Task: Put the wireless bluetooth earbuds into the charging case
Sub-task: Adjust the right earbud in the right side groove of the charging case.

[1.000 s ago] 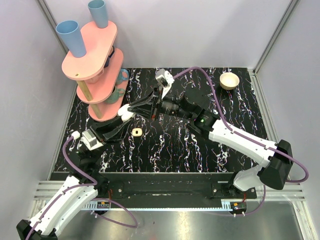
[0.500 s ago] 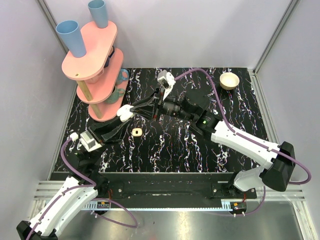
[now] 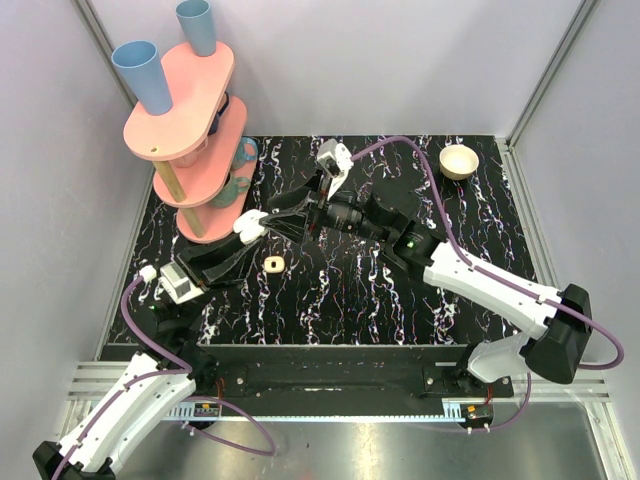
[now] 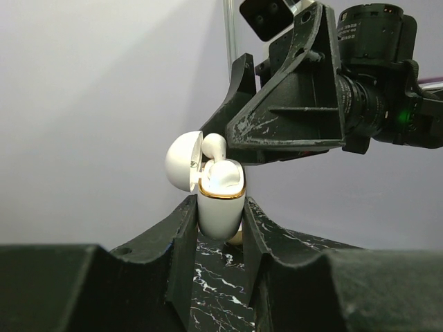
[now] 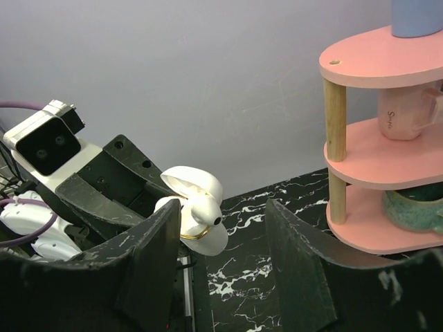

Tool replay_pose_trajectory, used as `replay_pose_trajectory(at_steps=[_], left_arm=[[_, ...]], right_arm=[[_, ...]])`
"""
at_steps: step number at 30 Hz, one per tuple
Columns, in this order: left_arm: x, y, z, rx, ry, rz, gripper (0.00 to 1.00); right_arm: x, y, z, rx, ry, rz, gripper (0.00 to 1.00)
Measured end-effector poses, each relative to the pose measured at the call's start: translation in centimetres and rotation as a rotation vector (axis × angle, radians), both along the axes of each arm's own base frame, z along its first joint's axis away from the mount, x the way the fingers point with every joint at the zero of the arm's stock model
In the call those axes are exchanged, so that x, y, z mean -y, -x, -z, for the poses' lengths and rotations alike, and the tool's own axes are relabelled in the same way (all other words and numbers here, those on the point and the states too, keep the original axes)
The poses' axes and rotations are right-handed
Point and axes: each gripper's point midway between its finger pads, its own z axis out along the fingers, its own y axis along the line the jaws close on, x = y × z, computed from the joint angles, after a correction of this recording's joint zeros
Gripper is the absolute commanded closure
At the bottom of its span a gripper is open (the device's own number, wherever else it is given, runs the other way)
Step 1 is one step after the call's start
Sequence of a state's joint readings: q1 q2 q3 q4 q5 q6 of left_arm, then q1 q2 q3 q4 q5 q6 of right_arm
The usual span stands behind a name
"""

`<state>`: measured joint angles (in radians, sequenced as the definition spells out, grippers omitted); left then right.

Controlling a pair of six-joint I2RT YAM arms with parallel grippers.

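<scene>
While our left gripper (image 4: 219,220) pinches the charging case (image 4: 216,204), right gripper (image 5: 223,216) hangs spread — we can't read the script on the pink mug (image 5: 405,114).

Pale lilac walls (image 3: 400,60) enclose a black marbled table (image 3: 350,290).

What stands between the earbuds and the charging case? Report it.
Nothing visible does. The charging case, clamped in the left end effector, has its lid swung back. One earbud lies in the opening; a second earbud stands proud beside the lid, with the open right end effector close by.
</scene>
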<state>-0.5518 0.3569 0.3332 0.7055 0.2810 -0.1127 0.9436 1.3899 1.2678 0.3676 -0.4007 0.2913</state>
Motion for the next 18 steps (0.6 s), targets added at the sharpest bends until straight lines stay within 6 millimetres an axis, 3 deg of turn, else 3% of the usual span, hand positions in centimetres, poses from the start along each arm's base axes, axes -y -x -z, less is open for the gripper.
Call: replay_pose_trajectory(at_steps=[9,18], left_arm=[[0.0,-0.2,0.2,-0.006,-0.009,-0.005,1.0],[0.1,-0.7,0.8,-0.016,-0.033,-0.026,1.0]], right_arm=[[2.0,0.0,-2.7,-0.003,-0.058,0.069,0.39],[3.5,-2.6,-2.9,-0.266,-0.043,0.25,0.41]])
